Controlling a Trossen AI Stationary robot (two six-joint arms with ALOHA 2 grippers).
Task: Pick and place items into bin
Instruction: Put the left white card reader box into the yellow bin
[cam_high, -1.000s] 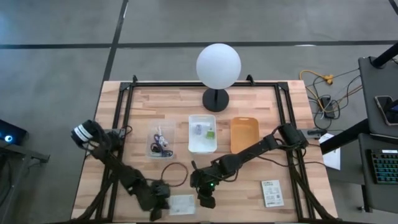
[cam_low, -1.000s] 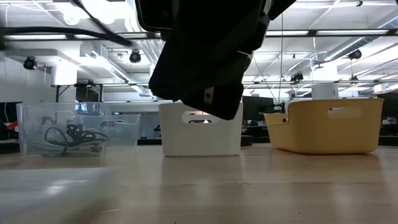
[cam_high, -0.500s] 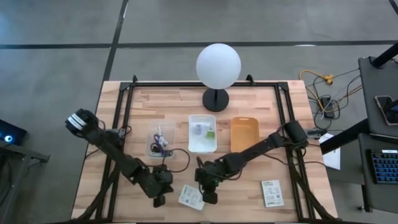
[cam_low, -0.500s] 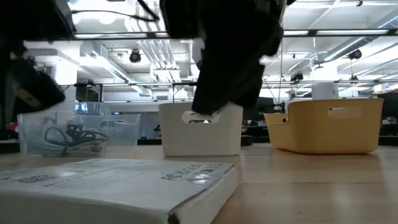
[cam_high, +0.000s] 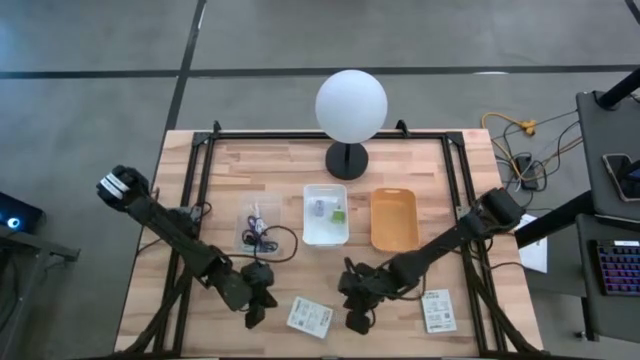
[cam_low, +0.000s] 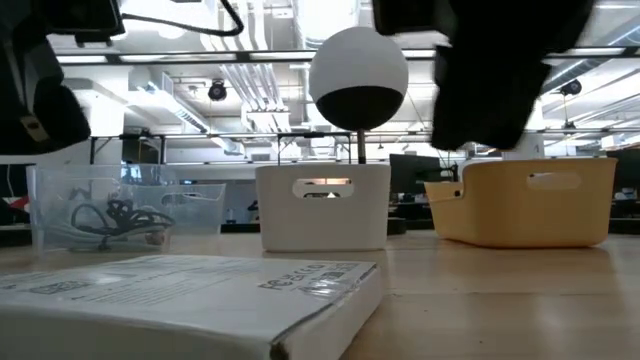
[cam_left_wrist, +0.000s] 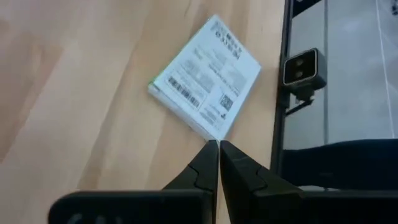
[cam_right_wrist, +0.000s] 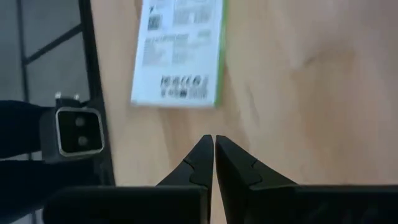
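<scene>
Two flat white printed packets lie on the near part of the wooden table (cam_high: 280, 165). The left packet (cam_high: 309, 317) is a thin white rectangle turned at an angle, its face covered with small black print, a barcode and a square code, with a pale green tinge along one edge; in the low view it fills the foreground, lying flat on the boards. The right packet (cam_high: 436, 310) lies nearer the table's right edge, white with blocks of dark print.

The left gripper (cam_high: 254, 312) hovers just beside the left packet, on its left, its fingers (cam_left_wrist: 205, 167) pressed together with nothing between them, tips pointing at the packet's corner. The right gripper (cam_high: 357, 320) is low over the table between the two packets, fingers (cam_right_wrist: 200, 159) likewise pressed together and empty, aimed toward the left packet.

Farther back stand three bins in a row: a clear bin (cam_high: 257, 226) holding thin dark and purple cables, with the left arm's own black cable (cam_high: 283, 240) looping in the air by it; a white bin (cam_high: 326, 214) holding a grey-blue piece and a green bit; and an orange bin (cam_high: 393, 218). Behind them stands a globe lamp (cam_high: 351, 107).
</scene>
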